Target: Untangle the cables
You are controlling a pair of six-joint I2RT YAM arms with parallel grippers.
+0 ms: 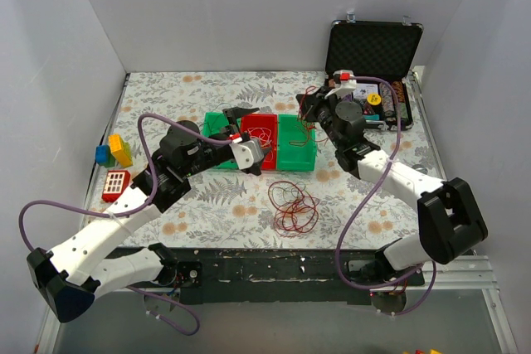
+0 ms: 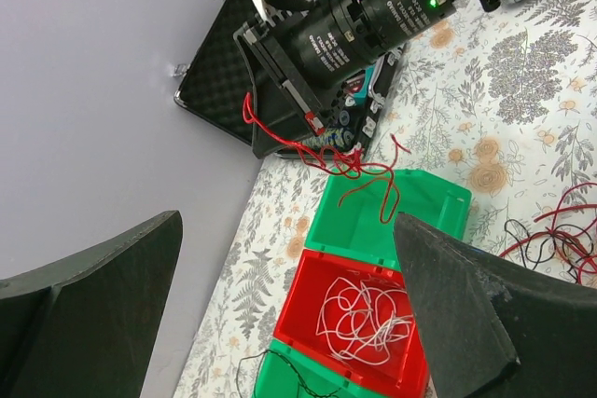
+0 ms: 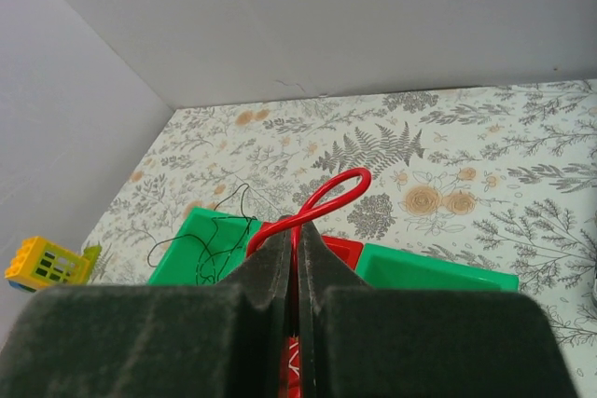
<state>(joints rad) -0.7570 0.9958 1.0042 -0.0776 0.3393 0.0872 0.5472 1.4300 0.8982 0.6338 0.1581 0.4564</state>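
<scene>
A loose tangle of red and dark brown cables [image 1: 292, 205] lies on the table in front of the bins; it also shows in the left wrist view [image 2: 560, 240]. A whitish cable [image 2: 364, 319] lies coiled in the red bin [image 1: 246, 140]. A thin dark cable [image 3: 210, 235] lies in the left green bin [image 3: 177, 253]. My right gripper [image 1: 309, 108] is shut on a red cable [image 3: 331, 195], and holds it above the right green bin [image 1: 297, 145], the strand dangling [image 2: 359, 170]. My left gripper [image 1: 239, 113] is open and empty above the bins, its fingers [image 2: 93, 314] wide apart.
An open black case [image 1: 373, 47] with small items stands at the back right. Yellow, blue and green toy blocks [image 1: 116, 151] and a red block [image 1: 116, 182] sit at the left. White walls enclose the flowered table.
</scene>
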